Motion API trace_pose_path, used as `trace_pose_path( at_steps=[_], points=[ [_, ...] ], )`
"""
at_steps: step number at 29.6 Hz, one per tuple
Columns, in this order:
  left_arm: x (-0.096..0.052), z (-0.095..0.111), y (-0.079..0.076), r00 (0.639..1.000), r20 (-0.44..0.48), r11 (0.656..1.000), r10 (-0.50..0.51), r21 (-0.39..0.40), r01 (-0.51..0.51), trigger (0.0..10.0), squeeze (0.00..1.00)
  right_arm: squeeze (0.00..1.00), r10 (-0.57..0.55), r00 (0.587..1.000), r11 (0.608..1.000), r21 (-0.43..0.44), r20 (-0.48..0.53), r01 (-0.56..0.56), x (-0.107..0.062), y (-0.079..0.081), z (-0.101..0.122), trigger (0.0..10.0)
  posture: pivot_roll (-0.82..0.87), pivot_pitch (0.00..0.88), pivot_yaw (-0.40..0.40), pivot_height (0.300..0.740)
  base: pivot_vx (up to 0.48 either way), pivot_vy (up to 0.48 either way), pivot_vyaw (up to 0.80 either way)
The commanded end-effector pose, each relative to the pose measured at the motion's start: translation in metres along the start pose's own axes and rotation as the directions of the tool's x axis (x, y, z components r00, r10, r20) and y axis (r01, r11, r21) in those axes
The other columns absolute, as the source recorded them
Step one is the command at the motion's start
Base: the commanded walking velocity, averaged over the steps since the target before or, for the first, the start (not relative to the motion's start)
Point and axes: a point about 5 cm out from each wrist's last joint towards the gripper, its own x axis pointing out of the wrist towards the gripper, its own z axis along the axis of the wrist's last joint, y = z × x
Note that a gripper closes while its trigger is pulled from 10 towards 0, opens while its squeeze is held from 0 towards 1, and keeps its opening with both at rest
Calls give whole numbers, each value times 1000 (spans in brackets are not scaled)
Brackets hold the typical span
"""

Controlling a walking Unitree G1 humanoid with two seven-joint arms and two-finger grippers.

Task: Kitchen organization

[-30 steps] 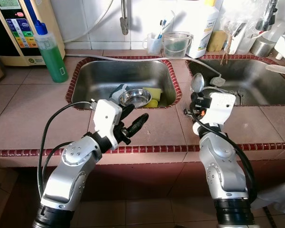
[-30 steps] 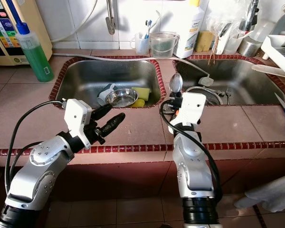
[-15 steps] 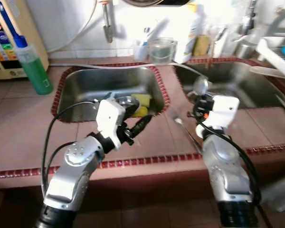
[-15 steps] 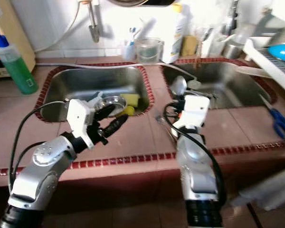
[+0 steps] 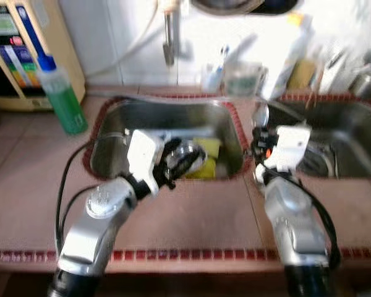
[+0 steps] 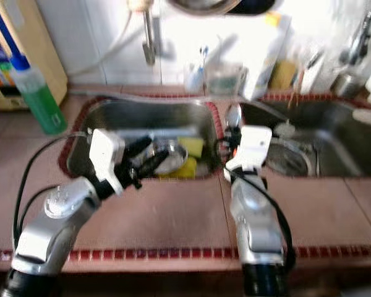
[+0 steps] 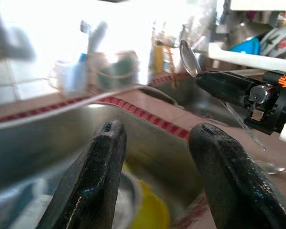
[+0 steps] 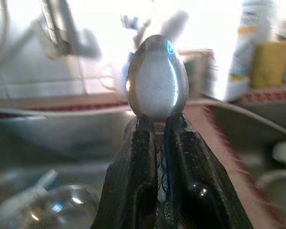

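Right gripper: the right gripper [image 8: 156, 125] was clamped on the neck of a spoon [image 8: 157, 76], the two black fingers [image 8: 133, 162] pressed together with the bowl of the spoon standing upright above the tips.
Spoon: it was held over the strip of tiled counter [image 5: 191, 210] between the two sinks, its bowl [image 5: 260, 115] rising just above the white wrist housing; its thin handle ran down past the fingers in the left wrist view [image 7: 189, 57].
Left gripper: the left gripper [image 5: 184, 162] was spread apart and held nothing, its two fingers [image 7: 99, 167] pointing over the front rim of the left sink.
Left sink: a steel basin [image 6: 111, 117] with a dark red tile border, holding a small steel bowl [image 6: 172, 158], a yellow sponge [image 6: 191, 146] beside it and something white at the near side, too blurred to name.
Right sink: a second steel basin [image 6: 334, 139] lay just beside the right gripper, with a round drain [image 6: 289, 158] showing.
Green bottle: a green bottle with a blue cap [image 5: 60, 99] stood on the counter to the left of the left sink, in front of a beige appliance [image 5: 15, 55].
Back ledge: a tap [image 5: 168, 34] hung over the left sink, and a clear cup [image 6: 224, 77], a small white cup with brushes [image 6: 195, 74] and a tall white bottle [image 6: 266, 52] stood along the wall between the sinks.
Sharpness: the head views were blurred, so smaller items at the far right could not be told apart.
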Motion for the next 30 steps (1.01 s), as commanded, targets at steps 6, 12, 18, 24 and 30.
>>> trace_pose_path(
  at_steps=[6, 12, 18, 24, 30],
  points=[
    [-1, 10, 8, 1000, 18, 1000, 19, 21, -20, 10000, 0, 0, 72, 997, 997, -1, -20, -72, 3, 1, 2, 10000, -108, 74, 8, 703, 0, 0, 0],
    [1, 17, 10, 999, 35, 999, 14, 36, -16, 10000, 0, 0, 63, 998, 998, -27, -28, -64, 10, -15, 3, 10000, -109, 80, 9, 703, 0, 0, 0],
    [1, 25, 10, 999, 52, 999, 4, 47, -6, 10000, 0, 0, 40, 999, 998, -51, -36, -42, 17, -34, 5, 10000, -104, 85, 10, 703, 0, 0, 0],
    [0, 26, 10, 999, 50, 999, -1, 46, -2, 10000, 0, 0, 29, 999, 998, -61, -29, -30, 21, -43, 9, 10000, -102, 89, 12, 703, 0, 0, 0],
    [0, 25, 9, 999, 43, 999, -6, 47, 4, 10000, 0, 0, 24, 999, 998, -54, -27, -25, 22, -45, 8, 10000, -103, 90, 14, 703, 0, 0, 0]
  ],
)
